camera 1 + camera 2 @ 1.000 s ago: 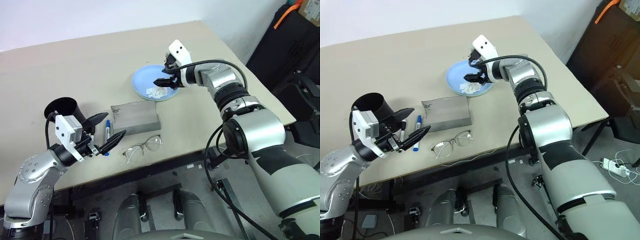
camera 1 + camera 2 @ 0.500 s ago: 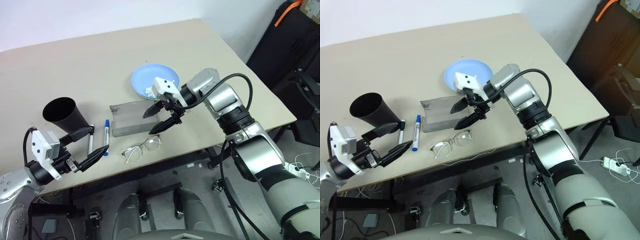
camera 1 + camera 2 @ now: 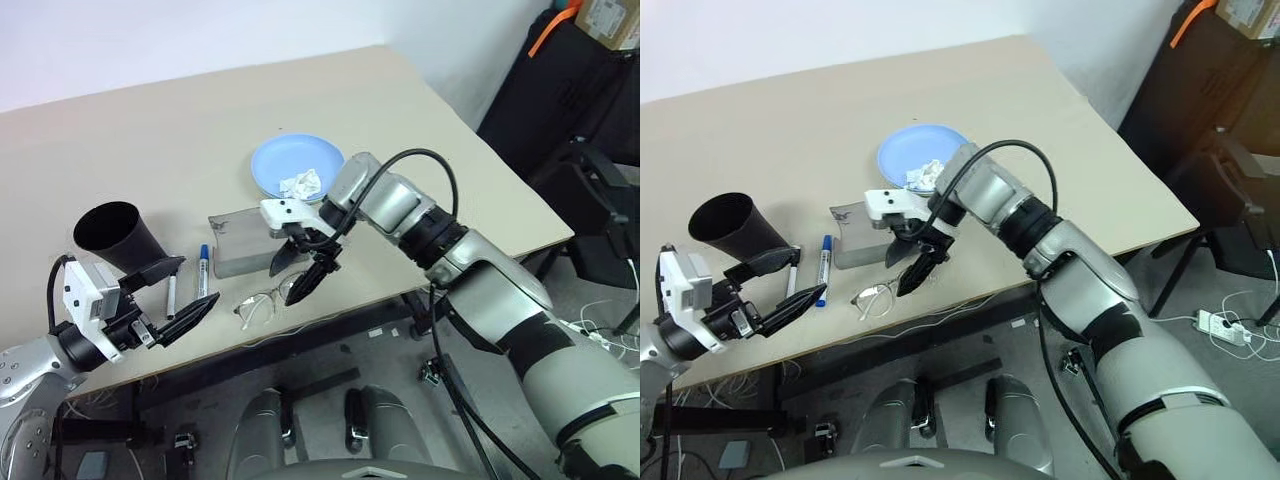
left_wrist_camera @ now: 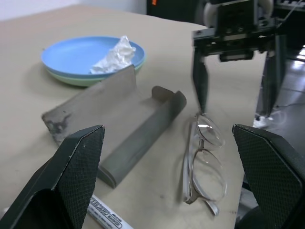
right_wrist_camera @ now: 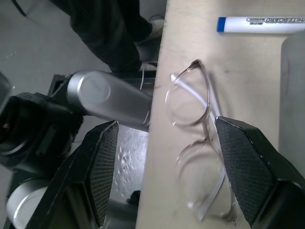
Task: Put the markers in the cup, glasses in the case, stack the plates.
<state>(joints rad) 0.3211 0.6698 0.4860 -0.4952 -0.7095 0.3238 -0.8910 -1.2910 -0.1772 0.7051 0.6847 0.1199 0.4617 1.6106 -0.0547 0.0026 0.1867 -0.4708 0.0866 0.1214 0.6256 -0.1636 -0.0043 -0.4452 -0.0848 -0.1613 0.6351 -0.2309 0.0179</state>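
The right pincer (image 3: 303, 271) hangs spread wide just above the glasses (image 3: 262, 300), its two black textured fingers pointing down, nothing between them. The glasses, thin pale wire with clear roundish lenses, lie folded shut on the beige desk (image 3: 150, 140) close to its near edge. Just behind that pincer sits the flat grey case (image 3: 238, 243), its curved lid raised; beyond it the light blue plate (image 3: 296, 165) rests on a green plate (image 4: 78, 80), whose rim the left wrist view reveals, with a crumpled white tissue (image 3: 300, 184) on top.

The left pincer (image 3: 170, 293) hovers at the desk's near left edge, also wide and empty. Just ahead of it lie the blue-capped marker (image 3: 203, 266) and the thin black-capped marker (image 3: 171, 293), with the black tapered cup (image 3: 112, 235) upright behind them. Bare desk stretches far beyond the plates.
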